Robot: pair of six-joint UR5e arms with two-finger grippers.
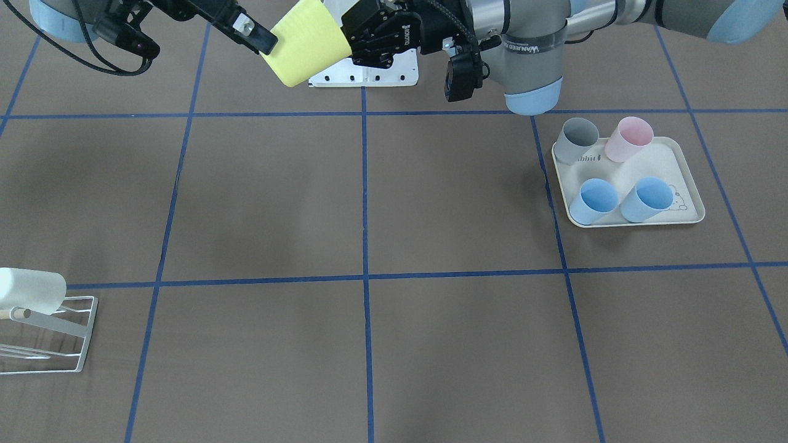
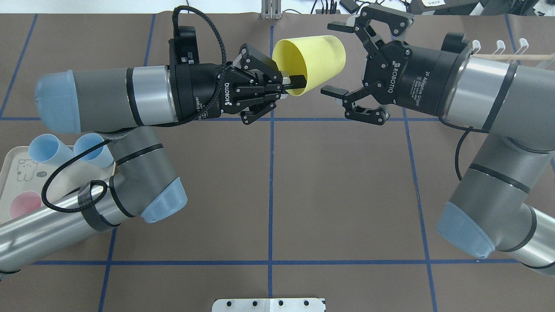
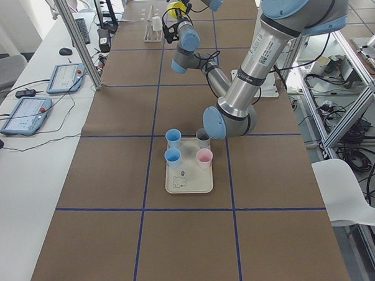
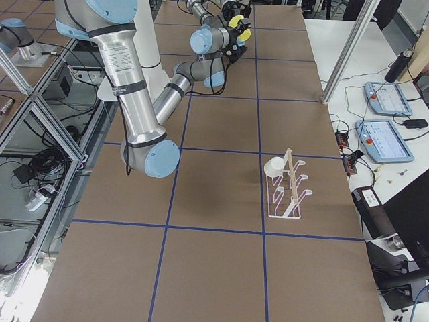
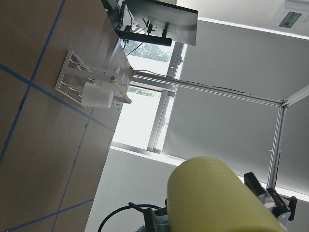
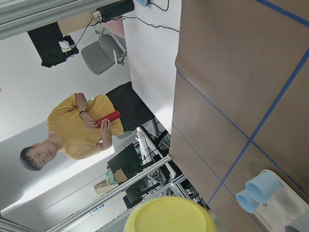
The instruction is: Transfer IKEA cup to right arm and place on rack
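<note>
Handover in hand: left pincer (image 2: 291,84) is clamping the rim of the yellow cup (image 2: 314,58) at upper centre, right pincer (image 2: 336,60) is gaping wide, empty, around its base; likely closing next.

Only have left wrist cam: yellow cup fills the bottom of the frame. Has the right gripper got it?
Observer: Not yet. Right gripper is open, its fingers on either side of the yellow cup at its closed end, not clamped.
Operator: Where's the left gripping it?
Observer: Left gripper is shut on the rim, with one finger reaching inside the mouth.
</note>
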